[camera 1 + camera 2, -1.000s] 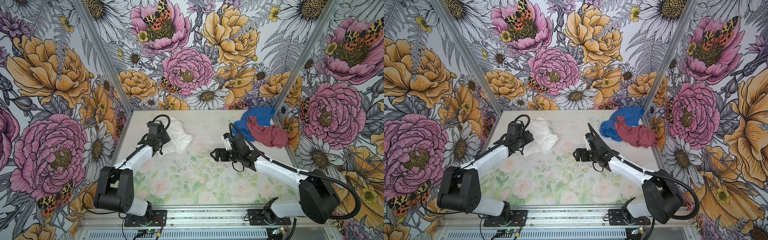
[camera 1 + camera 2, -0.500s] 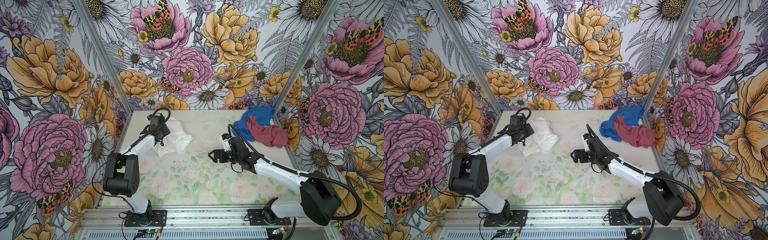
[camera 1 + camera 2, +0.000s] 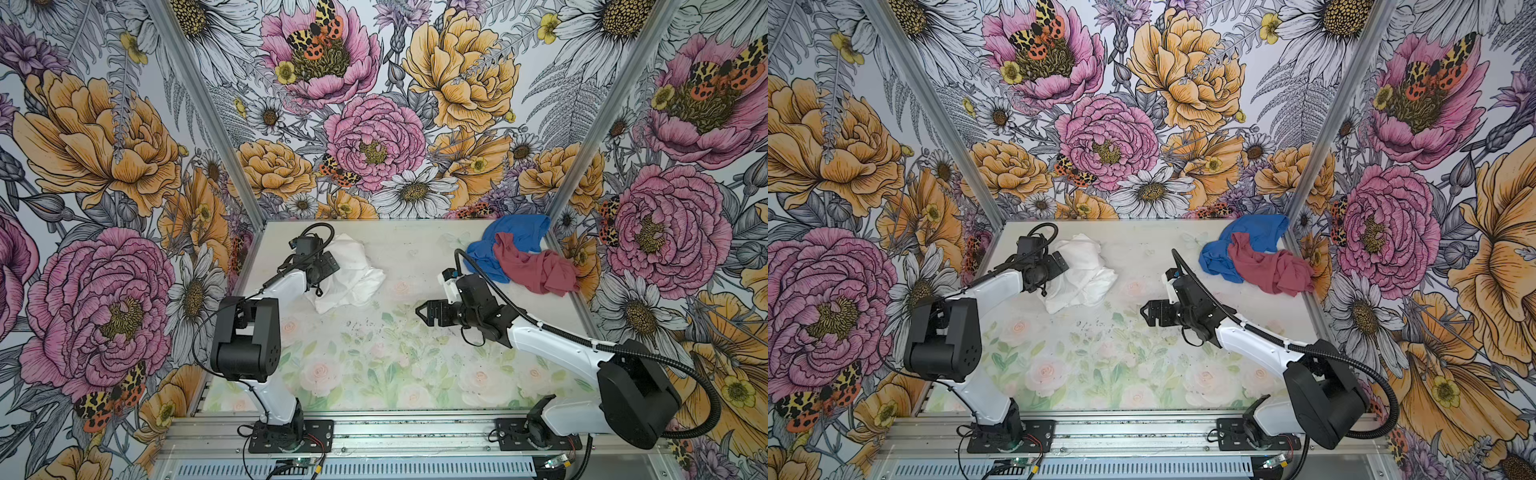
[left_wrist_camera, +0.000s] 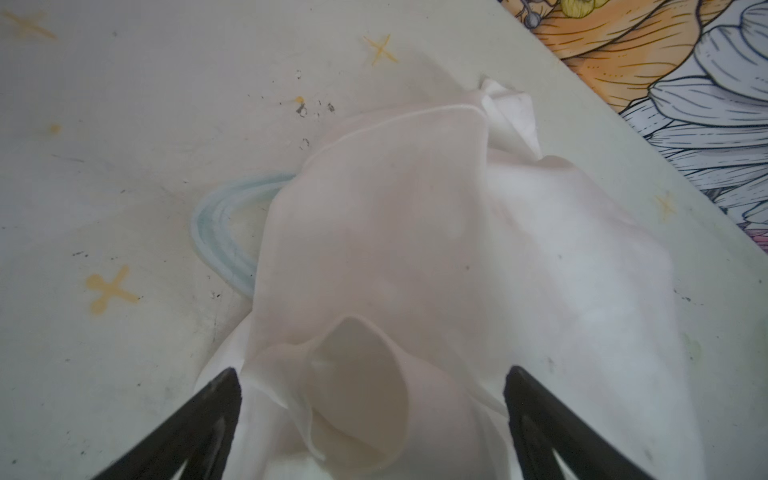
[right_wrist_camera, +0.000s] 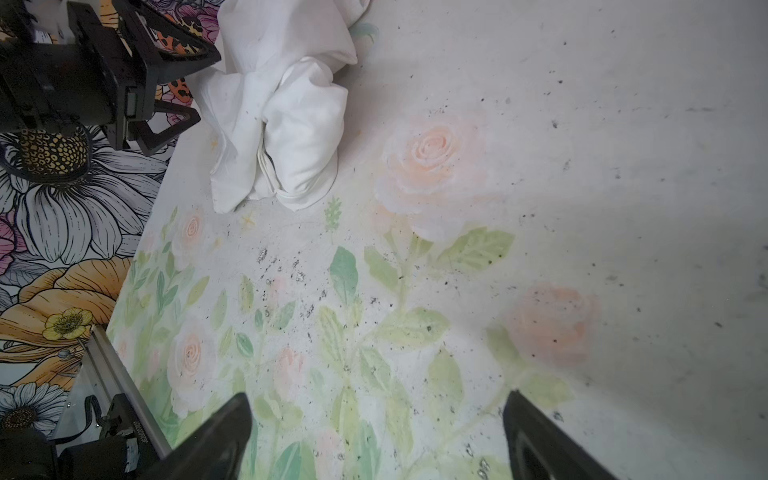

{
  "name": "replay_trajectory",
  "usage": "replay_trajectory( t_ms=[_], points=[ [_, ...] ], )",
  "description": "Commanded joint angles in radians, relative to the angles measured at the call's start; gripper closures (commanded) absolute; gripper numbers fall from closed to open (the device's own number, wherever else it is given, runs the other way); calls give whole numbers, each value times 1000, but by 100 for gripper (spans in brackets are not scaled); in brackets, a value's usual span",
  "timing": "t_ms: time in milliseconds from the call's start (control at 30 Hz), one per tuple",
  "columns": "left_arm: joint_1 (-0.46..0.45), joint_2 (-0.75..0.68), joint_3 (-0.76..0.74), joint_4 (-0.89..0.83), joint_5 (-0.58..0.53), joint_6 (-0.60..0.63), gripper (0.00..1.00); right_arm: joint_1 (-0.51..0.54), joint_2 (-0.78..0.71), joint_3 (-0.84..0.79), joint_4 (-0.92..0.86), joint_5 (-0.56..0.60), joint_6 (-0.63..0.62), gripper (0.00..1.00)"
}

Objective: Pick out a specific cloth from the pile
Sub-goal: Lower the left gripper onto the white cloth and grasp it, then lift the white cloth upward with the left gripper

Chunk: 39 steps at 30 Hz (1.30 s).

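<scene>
The white cloth [image 4: 415,249] lies crumpled far left on the table [image 3: 374,365], between the released, spread jaws of the left gripper [image 4: 370,376], the right gripper [image 3: 422,312] is likewise spread and empty, and only the top views show the pile [image 3: 519,257], far right.

The left end effector [image 4: 372,374] stands wide open, its two black fingers [image 4: 199,419] well apart. The white cloth [image 4: 415,249] lies crumpled between them and spreads ahead of them, with a curled fold right between the fingertips. To one side of the end effector the cloth partly covers a pale blue ring [image 4: 216,232] printed on the speckled tabletop [image 4: 124,145]. Faded yellow crosses [image 4: 109,289] dot the surface. Farther ahead runs a flowered wall [image 4: 685,83].
</scene>
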Motion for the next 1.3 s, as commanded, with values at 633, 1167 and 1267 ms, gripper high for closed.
replay_trajectory(
  t_ms=[633, 1167, 1267],
  points=[
    [-7, -203, 321, -122, 2, 8, 100, 5, -57, 7, 7, -5, 10, 5],
    [70, 205, 1563, -341, -103, 145, 100, 1, -115, 35, -30, 16, 5, 6],
    [121, 219, 1586, -299, -111, 106, 100, 1, -109, 31, -30, 21, 5, 6]
  ],
)
